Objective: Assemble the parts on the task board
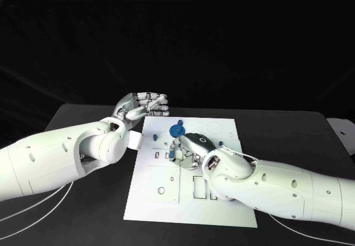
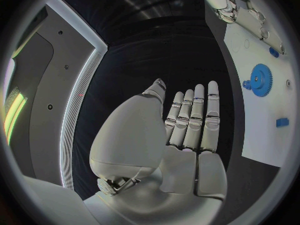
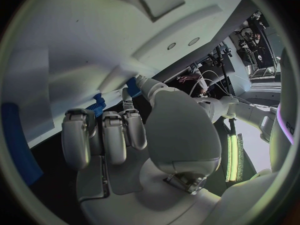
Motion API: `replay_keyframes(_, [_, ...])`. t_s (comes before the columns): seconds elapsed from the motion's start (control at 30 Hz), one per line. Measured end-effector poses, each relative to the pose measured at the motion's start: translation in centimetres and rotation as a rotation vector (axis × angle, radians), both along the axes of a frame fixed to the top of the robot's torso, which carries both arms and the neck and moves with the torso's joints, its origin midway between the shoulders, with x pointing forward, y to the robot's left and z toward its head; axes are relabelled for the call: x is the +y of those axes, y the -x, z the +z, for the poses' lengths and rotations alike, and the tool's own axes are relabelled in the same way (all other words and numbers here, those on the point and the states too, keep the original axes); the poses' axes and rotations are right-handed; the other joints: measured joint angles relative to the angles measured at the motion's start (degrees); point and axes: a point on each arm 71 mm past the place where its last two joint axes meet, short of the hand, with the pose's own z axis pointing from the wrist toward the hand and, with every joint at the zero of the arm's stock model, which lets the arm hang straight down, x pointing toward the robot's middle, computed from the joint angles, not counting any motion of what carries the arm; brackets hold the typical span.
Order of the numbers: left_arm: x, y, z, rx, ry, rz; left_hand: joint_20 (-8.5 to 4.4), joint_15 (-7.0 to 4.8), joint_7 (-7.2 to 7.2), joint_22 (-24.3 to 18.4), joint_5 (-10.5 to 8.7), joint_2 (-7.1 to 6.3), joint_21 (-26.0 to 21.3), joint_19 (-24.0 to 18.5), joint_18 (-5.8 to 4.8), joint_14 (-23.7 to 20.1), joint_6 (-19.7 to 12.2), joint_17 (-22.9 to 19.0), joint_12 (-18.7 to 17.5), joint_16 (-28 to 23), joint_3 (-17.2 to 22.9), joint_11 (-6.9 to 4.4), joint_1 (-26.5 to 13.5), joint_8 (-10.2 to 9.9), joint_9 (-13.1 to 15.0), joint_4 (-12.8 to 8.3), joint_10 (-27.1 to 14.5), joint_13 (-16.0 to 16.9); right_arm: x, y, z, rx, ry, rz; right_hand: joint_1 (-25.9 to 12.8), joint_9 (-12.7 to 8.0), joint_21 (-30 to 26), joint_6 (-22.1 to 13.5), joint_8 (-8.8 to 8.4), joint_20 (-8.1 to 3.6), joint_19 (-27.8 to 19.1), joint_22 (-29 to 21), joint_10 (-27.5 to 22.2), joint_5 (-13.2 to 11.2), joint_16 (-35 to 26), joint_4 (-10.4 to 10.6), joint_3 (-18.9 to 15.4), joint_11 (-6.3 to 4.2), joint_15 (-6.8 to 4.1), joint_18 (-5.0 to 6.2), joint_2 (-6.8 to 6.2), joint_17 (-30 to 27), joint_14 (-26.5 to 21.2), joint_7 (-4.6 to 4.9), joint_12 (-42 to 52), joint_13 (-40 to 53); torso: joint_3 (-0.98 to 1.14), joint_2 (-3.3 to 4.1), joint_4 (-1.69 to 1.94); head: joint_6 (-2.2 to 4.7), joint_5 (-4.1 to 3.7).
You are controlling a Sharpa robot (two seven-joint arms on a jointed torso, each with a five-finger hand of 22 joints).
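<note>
Task board [image 1: 189, 205] white, flat, matt, looks like smooth plastic sheet with cut-out slots. Table [image 1: 81, 205] black, matt, faintly cloth-like, cannot tell material. Blue gear [image 1: 177, 130] on far part of board, plastic look, slight sheen, toothed rim. Small blue pieces [image 2: 282, 122] same plastic look, matt. Left hand [image 1: 142, 106] silver, metal-looking, satin with dark seams; palm shell smooth, pale, semi-gloss. Right hand [image 1: 191, 148] same silver finish, glossy highlights. Arm shells white, smooth hard plastic, low gloss
</note>
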Motion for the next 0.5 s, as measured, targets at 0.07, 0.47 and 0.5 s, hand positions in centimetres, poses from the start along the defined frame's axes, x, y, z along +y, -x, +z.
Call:
replay_keyframes(0.07, [0.01, 0.0, 0.0, 0.0, 0.0, 0.0, 0.0, 0.0, 0.0, 0.0, 0.0, 0.0, 0.0, 0.0, 0.0, 0.0, 0.0, 0.0, 0.0, 0.0, 0.0, 0.0, 0.0, 0.0, 0.0, 0.0, 0.0, 0.0, -0.01, 0.0, -0.05, 0.0, 0.002, -0.001, 0.0, -0.03, 0.0, 0.0, 0.0, 0.0, 0.0, 0.0, 0.0, 0.0, 0.0, 0.0, 0.0, 0.0, 0.0, 0.0, 0.0, 0.0, 0.0, 0.0, 0.0, 0.0, 0.0, 0.0, -0.01, 0.01, 0.0])
replay_keyframes(0.47, [0.02, 0.0, 0.0, 0.0, 0.0, 0.0, 0.0, 0.0, 0.0, -0.05, 0.0, 0.0, 0.0, 0.0, 0.0, 0.0, 0.0, 0.11, 0.0, -0.28, 0.0, 0.0, 0.0, 0.0, 0.0, 0.0, 0.0, 0.0, -0.05, 0.01, -0.1, -0.003, 0.006, -0.003, -1.45, -0.38, -0.48, -1.32, -0.13, 0.0, 0.0, -0.01, -0.84, -1.9, 0.0, 0.86, -0.41, 0.43, 0.0, 0.0, -1.01, -0.01, 0.0, 0.71, -0.78, 0.0, 0.0, 0.01, 0.03, 0.08, -0.1])
replay_keyframes(0.5, [0.03, 0.0, 0.0, 0.0, 0.0, 0.001, 0.0, 0.0, 0.0, -0.05, 0.0, 0.0, 0.0, 0.0, 0.0, 0.0, 0.0, 0.11, 0.0, -0.28, 0.0, 0.0, 0.0, 0.0, 0.0, 0.0, 0.0, 0.0, -0.05, 0.01, -0.1, -0.003, 0.006, -0.003, -1.58, -0.4, -0.48, -1.41, -0.13, 0.0, 0.0, -0.01, -0.93, -2.05, 0.0, 0.86, -0.41, 0.52, 0.0, 0.0, -1.13, -0.01, 0.0, 0.8, -0.78, -0.01, 0.0, 0.01, 0.03, 0.09, -0.13])
